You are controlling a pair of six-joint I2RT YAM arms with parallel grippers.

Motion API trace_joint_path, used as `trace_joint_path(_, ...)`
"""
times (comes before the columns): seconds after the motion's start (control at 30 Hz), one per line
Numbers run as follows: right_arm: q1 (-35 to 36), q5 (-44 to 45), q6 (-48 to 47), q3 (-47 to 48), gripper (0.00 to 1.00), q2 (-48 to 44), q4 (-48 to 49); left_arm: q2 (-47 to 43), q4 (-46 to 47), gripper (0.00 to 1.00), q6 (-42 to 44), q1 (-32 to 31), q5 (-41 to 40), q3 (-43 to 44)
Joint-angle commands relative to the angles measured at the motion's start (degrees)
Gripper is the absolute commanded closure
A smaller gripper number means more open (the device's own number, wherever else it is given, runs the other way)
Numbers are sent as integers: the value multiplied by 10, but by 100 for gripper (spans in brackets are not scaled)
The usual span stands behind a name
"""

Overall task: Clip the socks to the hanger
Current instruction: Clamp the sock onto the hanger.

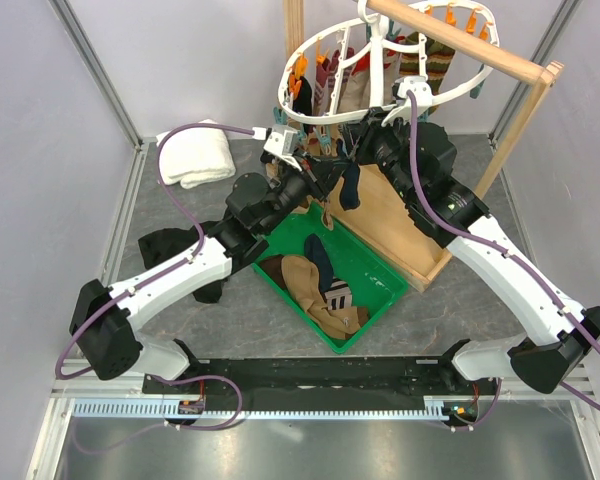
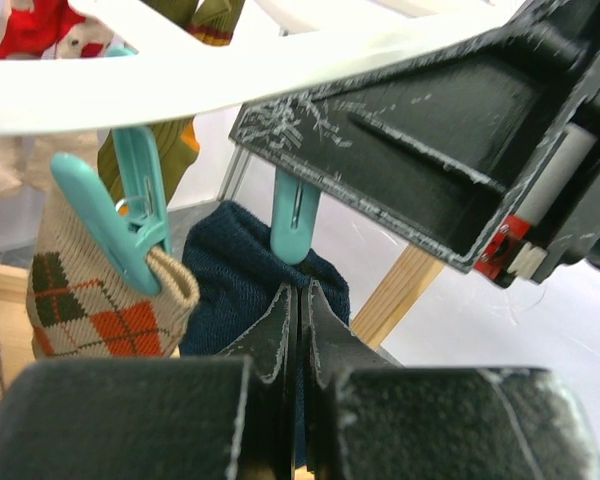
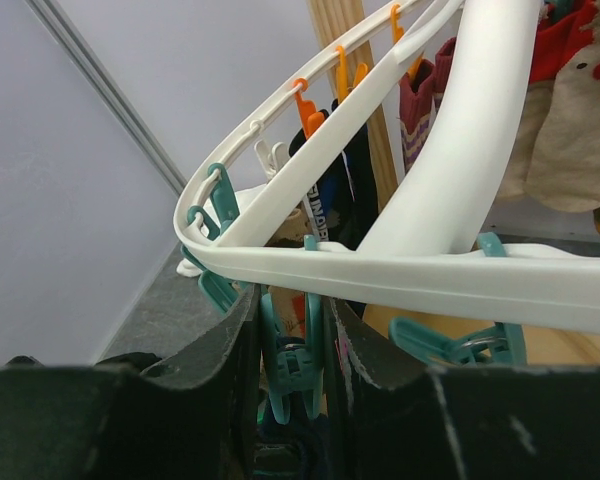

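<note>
The hanger [image 3: 400, 275] hangs from the wooden rail [image 1: 460, 45] at the far middle of the bench [image 1: 430, 325], with several socks clipped round its rim; the right end effector [image 3: 292, 345] is narrowed onto a teal clip [image 3: 295, 370] under the near rim; the left end effector [image 2: 300, 325] is pinched tight on a navy sock [image 2: 230, 280], whose top edge meets that clip's lower tip; more socks lie nearer, in the green tray [image 1: 380, 275].

Both arms reach forward and upward, converging; left gripper [image 2: 298, 300] pressed closed, right gripper [image 3: 292, 320] narrowly parted.
</note>
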Motion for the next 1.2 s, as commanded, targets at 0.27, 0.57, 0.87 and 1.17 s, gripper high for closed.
trace_joint_path(0.27, 7, -40, 22, -17, 100, -11, -32, -15, 30, 98, 9, 4, 7, 46)
trace_joint_path(0.57, 7, -45, 24, -18, 100, -13, -30, -26, 24, 98, 19, 3, 7, 54)
trace_joint_path(0.87, 6, -62, 27, -8, 66, -15, -30, -17, -3, 98, 31, 3, 20, 58)
trace_joint_path(1.17, 6, -90, 29, 8, 34, -31, -32, -13, -16, 98, 36, 4, 11, 55)
